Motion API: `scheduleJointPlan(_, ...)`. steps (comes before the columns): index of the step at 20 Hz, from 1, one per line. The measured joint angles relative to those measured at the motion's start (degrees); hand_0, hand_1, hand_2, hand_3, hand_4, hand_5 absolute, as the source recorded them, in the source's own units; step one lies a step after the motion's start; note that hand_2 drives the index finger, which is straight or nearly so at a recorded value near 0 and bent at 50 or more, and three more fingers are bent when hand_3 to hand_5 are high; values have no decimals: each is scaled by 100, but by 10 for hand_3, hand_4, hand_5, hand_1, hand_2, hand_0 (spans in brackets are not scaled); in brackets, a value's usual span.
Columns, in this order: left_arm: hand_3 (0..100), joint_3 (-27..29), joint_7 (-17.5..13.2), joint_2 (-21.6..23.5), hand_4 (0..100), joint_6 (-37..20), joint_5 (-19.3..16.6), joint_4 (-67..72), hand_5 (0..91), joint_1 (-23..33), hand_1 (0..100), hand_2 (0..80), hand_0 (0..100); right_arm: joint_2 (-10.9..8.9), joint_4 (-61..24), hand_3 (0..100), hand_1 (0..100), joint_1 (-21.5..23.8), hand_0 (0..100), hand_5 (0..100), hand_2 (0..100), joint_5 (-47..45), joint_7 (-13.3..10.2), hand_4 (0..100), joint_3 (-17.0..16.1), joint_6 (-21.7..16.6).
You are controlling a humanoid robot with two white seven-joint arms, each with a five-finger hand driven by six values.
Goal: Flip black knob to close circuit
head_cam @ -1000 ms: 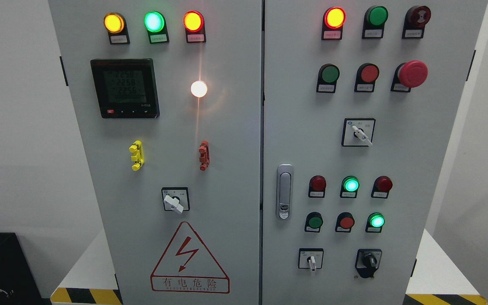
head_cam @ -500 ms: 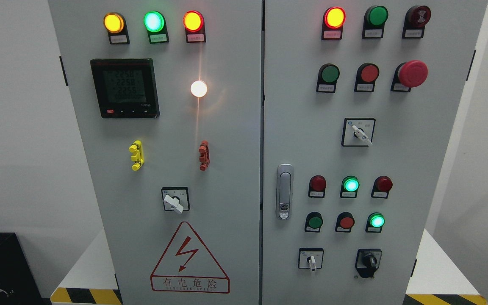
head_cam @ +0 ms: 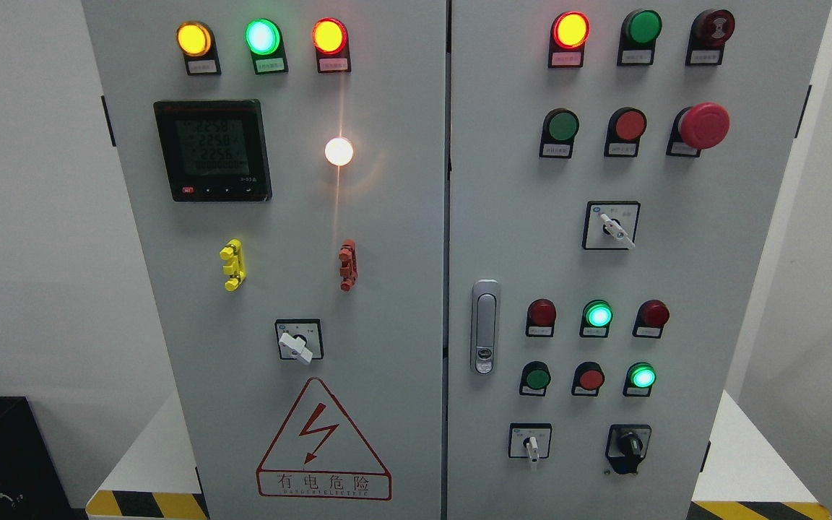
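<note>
The black knob (head_cam: 629, 445) is a rotary switch at the lower right of the grey cabinet's right door (head_cam: 676, 260). Its handle points roughly up and slightly left. Neither of my hands nor arms shows in the head view.
White-handled selector switches sit to its left (head_cam: 531, 445), higher on the right door (head_cam: 614, 227) and on the left door (head_cam: 297, 345). Lit lamps, push buttons, a red mushroom button (head_cam: 703, 126), a door handle (head_cam: 485, 326) and a digital meter (head_cam: 212, 150) fill the panel.
</note>
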Motion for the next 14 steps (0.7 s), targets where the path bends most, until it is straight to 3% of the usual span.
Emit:
scheduleJointPlan(5, 0, 0, 0, 0, 0, 0, 0, 0, 0, 0, 556, 0, 120, 9, -310, 1000, 6, -140, 0, 927, 890, 466, 63, 884, 27, 91)
scheduleJointPlan(14, 0, 0, 0, 0, 0, 0, 0, 0, 0, 0, 556, 0, 120, 21, -660, 1000, 0, -497, 0, 936, 894, 1308, 509, 891, 55, 332)
